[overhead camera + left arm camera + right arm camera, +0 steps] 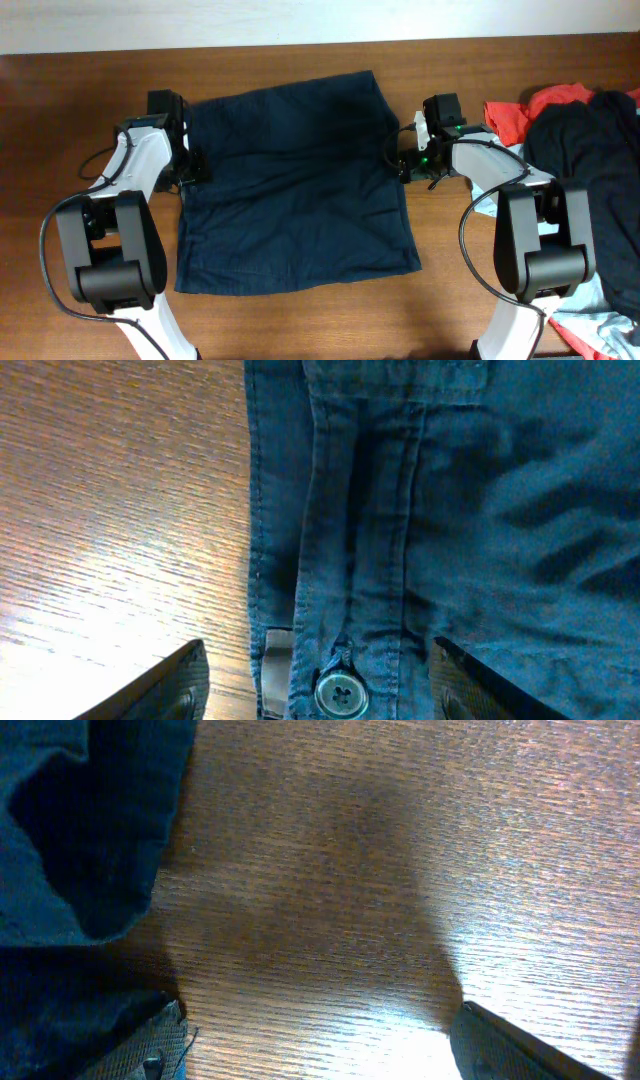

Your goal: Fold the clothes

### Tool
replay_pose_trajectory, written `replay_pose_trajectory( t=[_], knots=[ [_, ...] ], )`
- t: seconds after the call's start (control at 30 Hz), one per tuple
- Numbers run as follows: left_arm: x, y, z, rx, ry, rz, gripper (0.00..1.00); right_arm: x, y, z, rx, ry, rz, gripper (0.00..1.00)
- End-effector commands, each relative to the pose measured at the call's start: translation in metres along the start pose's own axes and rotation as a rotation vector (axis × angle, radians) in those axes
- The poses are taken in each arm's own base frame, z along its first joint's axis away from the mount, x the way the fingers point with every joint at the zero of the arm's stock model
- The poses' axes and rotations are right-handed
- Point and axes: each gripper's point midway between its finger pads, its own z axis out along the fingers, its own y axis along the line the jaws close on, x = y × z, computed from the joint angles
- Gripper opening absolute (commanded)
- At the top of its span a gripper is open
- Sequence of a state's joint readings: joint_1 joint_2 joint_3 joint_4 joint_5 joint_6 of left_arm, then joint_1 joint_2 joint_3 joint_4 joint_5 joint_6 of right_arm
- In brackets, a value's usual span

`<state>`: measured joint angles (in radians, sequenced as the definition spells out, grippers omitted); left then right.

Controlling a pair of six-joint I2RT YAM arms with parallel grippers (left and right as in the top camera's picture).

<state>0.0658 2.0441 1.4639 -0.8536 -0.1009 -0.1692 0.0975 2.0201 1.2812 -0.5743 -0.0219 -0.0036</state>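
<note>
The clothes, dark navy shorts (295, 180), lie spread flat in the middle of the wooden table. My left gripper (190, 165) is at their left edge. In the left wrist view it is open (320, 690), one finger (175, 685) over bare wood and the other (470, 685) over fabric, straddling the waistband and its button (340, 693). My right gripper (405, 165) sits at the shorts' right edge. It is open (330, 1050) above bare wood, with the shorts' edge (70, 840) by its left finger (150, 1045); nothing is held.
A pile of other garments lies at the right end of the table: a red one (520, 110), a large dark one (590, 170) and a light blue T-shirt (600, 325) near the front corner. Bare wood (60, 150) lies left of the shorts.
</note>
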Motion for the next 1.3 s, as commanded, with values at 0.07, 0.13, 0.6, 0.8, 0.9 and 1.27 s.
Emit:
replay_pose_trajectory(
  t=[0.07,0.13,0.6,0.8,0.9,1.27],
  knots=[
    [0.005,0.0,0.003,0.007,0.016,0.001,0.7,0.076,-0.005,0.052,0.002,0.24,0.042,0.89],
    [0.005,0.0,0.003,0.008,0.016,0.001,0.7,0.072,-0.005,0.049,0.0,0.245,0.042,0.91],
    [0.004,0.0,0.003,0.005,0.015,0.001,0.7,0.033,0.009,-0.025,-0.071,0.154,0.02,0.93],
    [0.004,0.0,0.003,0.005,0.015,0.002,0.7,0.035,0.017,-0.022,-0.071,0.007,-0.007,0.95],
    [0.004,0.0,0.003,0.005,0.012,0.001,0.7,0.039,0.018,-0.014,-0.071,-0.012,-0.01,0.96],
    [0.004,0.0,0.003,0.005,0.014,0.001,0.7,0.024,0.001,-0.049,0.032,-0.101,0.005,0.95]
  ],
)
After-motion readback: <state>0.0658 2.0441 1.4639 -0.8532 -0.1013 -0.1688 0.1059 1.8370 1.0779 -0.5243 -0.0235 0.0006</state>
